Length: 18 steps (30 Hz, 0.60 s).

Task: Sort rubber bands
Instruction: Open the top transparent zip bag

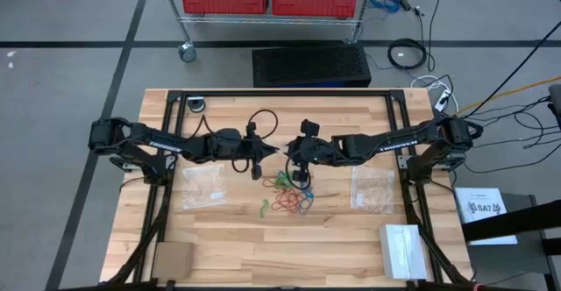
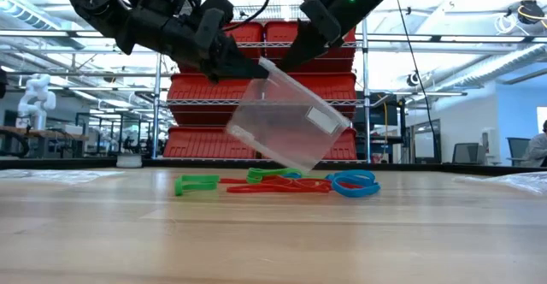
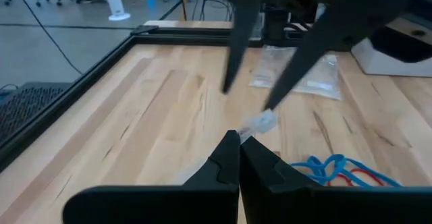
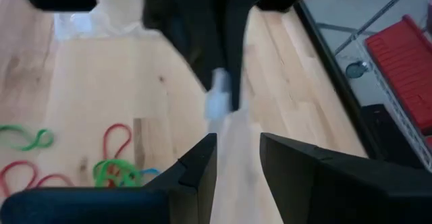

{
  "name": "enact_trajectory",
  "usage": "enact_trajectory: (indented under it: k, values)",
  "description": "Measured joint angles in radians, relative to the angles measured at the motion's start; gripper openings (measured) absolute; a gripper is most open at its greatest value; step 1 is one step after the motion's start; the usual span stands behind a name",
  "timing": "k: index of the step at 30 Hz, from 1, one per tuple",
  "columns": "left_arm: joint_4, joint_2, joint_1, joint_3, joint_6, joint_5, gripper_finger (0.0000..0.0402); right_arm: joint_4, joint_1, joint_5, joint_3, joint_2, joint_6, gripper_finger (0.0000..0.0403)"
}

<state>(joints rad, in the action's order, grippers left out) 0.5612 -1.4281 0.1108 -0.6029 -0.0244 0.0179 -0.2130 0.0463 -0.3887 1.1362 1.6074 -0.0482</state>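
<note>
Clear plastic, a small zip bag (image 2: 286, 123), hangs tilted in the middle of the low view, above the wooden table (image 1: 351, 238). The left gripper (image 2: 248, 68) has its 2 fingers pressed together on the bag's upper left corner. That pinch seems meant to keep the bag off the wood so it can be opened and filled.

The right gripper (image 2: 301, 46) comes in from the upper right of that frame, its fingers standing apart with a gap between them. In its own wrist view those 2 fingers flank the bag's pale edge without clearly touching it. My reading is that it is lining up to take the opposite lip and pull the mouth open, though the bag's opening cannot be made out.

The rubber bands (image 1: 289, 202) lie loose on the table at centre frame in the high view, just below both grippers and not yet sorted. Green, red and blue loops overlap there, and 1 green band (image 2: 195, 183) sits slightly apart at the left of the pile in the low view.

2 more clear bags, 1 at left (image 1: 202, 187) and 1 at right (image 1: 373, 189), lie flat either side of the pile, probably waiting for the other colours.
</note>
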Motion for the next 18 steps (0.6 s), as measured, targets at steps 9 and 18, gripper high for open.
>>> enact_trajectory:
  k: [9, 18]
  values:
    - [-0.001, 0.0, 0.0, 0.0, 0.022, 0.047, 0.0, 0.005, 0.03, -0.008, 0.0, 0.0, 0.037, 0.0107]
    - [-0.001, 0.0, 0.0, 0.0, 0.028, 0.047, 0.0, -0.001, 0.001, -0.061, 0.0, 0.001, 0.036, 0.0107]
